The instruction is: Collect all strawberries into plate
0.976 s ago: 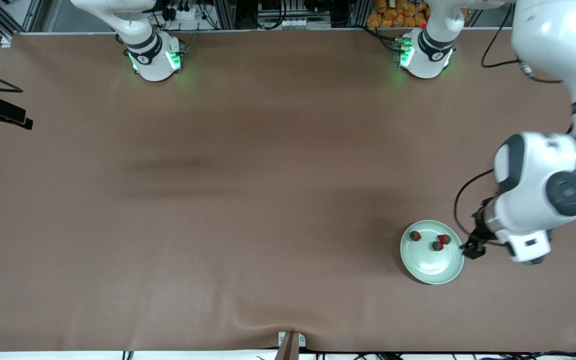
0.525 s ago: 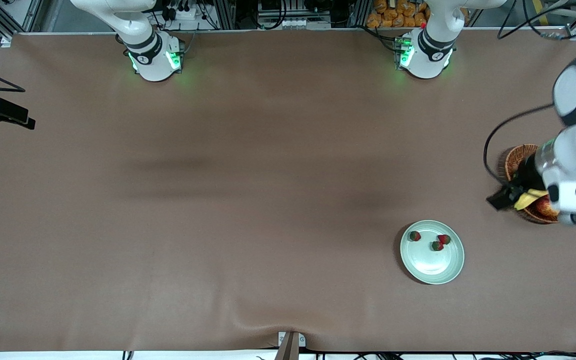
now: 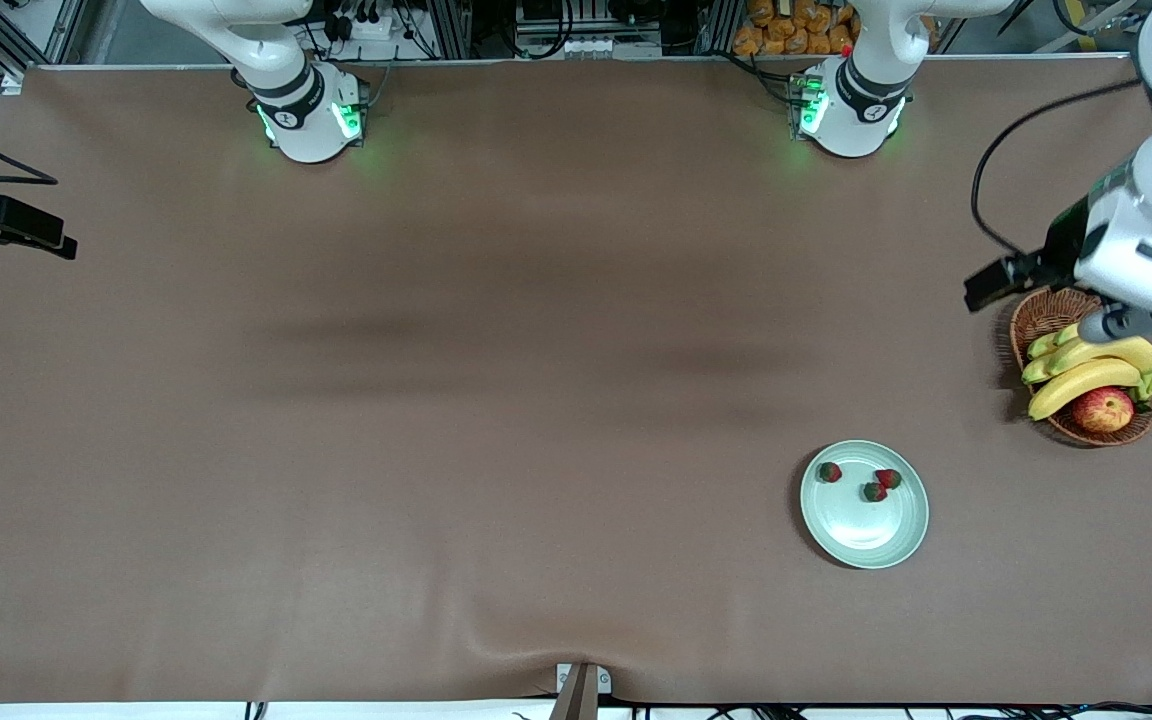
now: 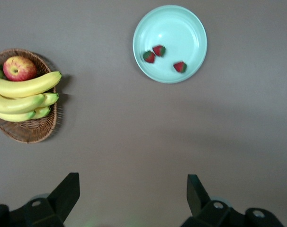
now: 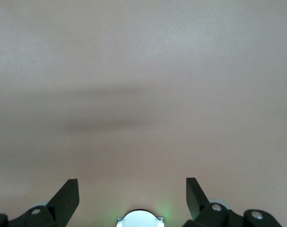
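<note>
Three strawberries point(image 3: 829, 472) point(image 3: 887, 478) point(image 3: 873, 491) lie on the pale green plate point(image 3: 861, 530), toward the left arm's end of the table. The left wrist view shows them on the plate point(image 4: 181, 28) from high above: a pair point(image 4: 148, 56) point(image 4: 158, 50) and a single one point(image 4: 180, 66). My left gripper point(image 3: 988, 284) point(image 4: 133, 198) hangs high over the table by the basket's rim, open and holding nothing. My right gripper point(image 5: 132, 198) is at the edge of the front view. It stands open and empty over bare table near its arm's base, and that arm waits.
A wicker basket point(image 3: 1041, 315) point(image 4: 30, 135) with bananas point(image 3: 1086, 375) and an apple point(image 3: 1103, 408) stands at the left arm's end, farther from the front camera than the plate. My black right gripper hangs at the right arm's end.
The left arm has risen from the plate's edge and swung over the basket toward the bases, uncovering the fruit. The strawberries and plate have not moved.
</note>
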Motion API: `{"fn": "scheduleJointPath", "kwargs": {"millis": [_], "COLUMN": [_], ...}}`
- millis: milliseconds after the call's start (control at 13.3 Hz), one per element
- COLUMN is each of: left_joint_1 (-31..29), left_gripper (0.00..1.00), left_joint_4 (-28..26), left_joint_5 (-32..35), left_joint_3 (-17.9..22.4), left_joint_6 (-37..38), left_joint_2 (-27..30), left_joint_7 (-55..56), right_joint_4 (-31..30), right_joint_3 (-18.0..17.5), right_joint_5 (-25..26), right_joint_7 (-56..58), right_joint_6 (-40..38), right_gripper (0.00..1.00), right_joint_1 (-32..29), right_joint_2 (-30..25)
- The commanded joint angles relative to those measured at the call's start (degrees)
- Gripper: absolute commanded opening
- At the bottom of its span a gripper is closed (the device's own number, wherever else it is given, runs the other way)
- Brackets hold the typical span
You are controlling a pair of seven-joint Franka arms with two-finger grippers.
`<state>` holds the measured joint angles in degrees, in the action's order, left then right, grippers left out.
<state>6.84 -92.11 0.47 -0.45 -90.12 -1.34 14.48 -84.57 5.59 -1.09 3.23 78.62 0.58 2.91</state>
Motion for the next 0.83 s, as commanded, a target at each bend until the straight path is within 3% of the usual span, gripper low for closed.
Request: {"fn": "scheduleJointPath", "kwargs": {"millis": [0,150,450,751], "left_joint_1": [-0.51,-0.51,-0.6,-0.51], "left_gripper": [1.0,1.0,1.0,1.0], "left_joint_4": [-2.03,-1.5,2.71,2.81], "left_joint_5": [-1.09,-1.09,-1.0,-0.82], "left_joint_3": [-0.26,-0.08,0.27,0.27], "left_joint_6": [1.26,1.88,2.67,4.69], "left_joint_2": [3.01,3.88,3.89,3.89], "left_joint_7": [-8.91,-15.07,-15.28,-15.71], "right_joint_4": [0.29,0.37,0.37,0.46], "right_joint_3": [0.12,0.03,0.03,0.03], "right_joint_5": [-0.4,-0.23,-0.23,-0.32], "right_joint_7": [-0.24,-0.5,-0.59,-0.68], "right_joint_6": [-0.39,-0.48,-0.57,-0.57], "right_gripper": [1.0,1.0,1.0,1.0], "right_joint_1": [0.39,0.39,0.48,0.57], "right_joint_2": [-0.09,-0.09,-0.09,-0.36]}}
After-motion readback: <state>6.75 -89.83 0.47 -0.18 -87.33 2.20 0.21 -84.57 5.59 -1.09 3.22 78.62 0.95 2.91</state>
